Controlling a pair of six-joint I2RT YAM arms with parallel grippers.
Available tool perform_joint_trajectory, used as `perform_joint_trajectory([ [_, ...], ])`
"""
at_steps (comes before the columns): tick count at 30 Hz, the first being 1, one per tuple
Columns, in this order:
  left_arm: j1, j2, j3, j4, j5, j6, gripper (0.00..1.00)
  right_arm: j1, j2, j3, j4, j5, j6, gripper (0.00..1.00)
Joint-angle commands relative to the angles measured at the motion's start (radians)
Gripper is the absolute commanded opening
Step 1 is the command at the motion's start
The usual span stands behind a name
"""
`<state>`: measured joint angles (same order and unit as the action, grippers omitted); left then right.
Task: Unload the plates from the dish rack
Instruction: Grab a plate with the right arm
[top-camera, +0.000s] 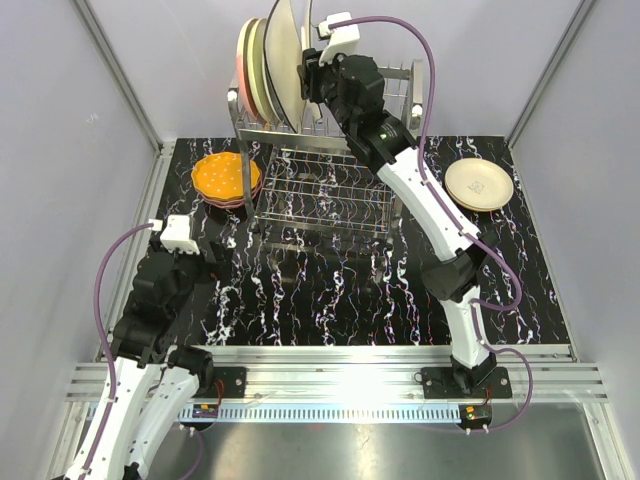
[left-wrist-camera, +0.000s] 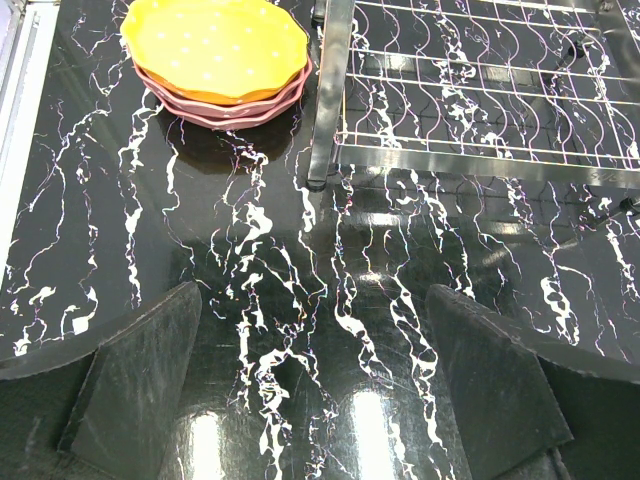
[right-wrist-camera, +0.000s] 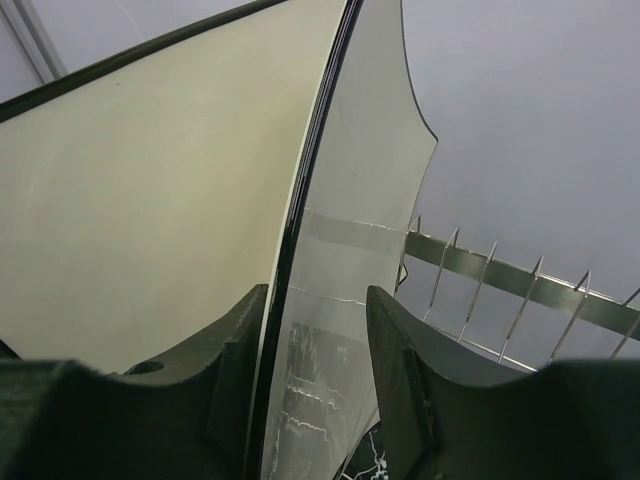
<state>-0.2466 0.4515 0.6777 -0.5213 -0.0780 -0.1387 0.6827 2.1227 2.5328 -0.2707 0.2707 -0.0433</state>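
Note:
The dish rack (top-camera: 330, 190) stands at the back of the table, with several plates (top-camera: 258, 70) upright in its upper tier. My right gripper (top-camera: 312, 75) reaches into that tier. In the right wrist view its jaws (right-wrist-camera: 318, 300) are closed on the dark rim of a cream plate (right-wrist-camera: 160, 220); the left finger lies against the rim and the right finger against the plate's other side. An orange plate (top-camera: 225, 175) lies on a pink plate (top-camera: 228, 200) left of the rack. A cream round plate (top-camera: 479, 184) lies to its right. My left gripper (left-wrist-camera: 312, 300) hovers open over bare table.
The rack's lower wire shelf (left-wrist-camera: 480, 165) and its post (left-wrist-camera: 325, 110) stand just right of the orange plate (left-wrist-camera: 215, 45) and the pink plate (left-wrist-camera: 235, 105) under it. Upright pegs (right-wrist-camera: 520, 285) show behind the gripped plate. Grey walls enclose the black marbled table (top-camera: 330, 290).

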Motion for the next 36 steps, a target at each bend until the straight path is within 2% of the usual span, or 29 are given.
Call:
perform_joint_trajectory([
  [1, 0.004, -0.002, -0.004, 0.055, 0.021, 0.013, 0.99, 0.005, -0.004, 0.076, 0.054, 0.030, 0.026, 0.01],
  [11, 0.003, 0.006, -0.004, 0.055, 0.024, 0.013, 0.99, 0.003, -0.009, 0.198, 0.050, 0.004, 0.029, 0.00],
  [22, 0.003, 0.007, -0.003, 0.053, 0.024, 0.013, 0.99, 0.003, -0.018, 0.244, 0.064, -0.016, 0.014, 0.00],
  [30, 0.004, 0.009, -0.003, 0.052, 0.026, 0.013, 0.99, 0.003, -0.024, 0.233, 0.045, -0.031, 0.026, 0.00],
  [36, 0.003, 0.007, -0.003, 0.050, 0.026, 0.013, 0.99, 0.005, -0.030, 0.159, 0.021, -0.045, 0.065, 0.00],
])
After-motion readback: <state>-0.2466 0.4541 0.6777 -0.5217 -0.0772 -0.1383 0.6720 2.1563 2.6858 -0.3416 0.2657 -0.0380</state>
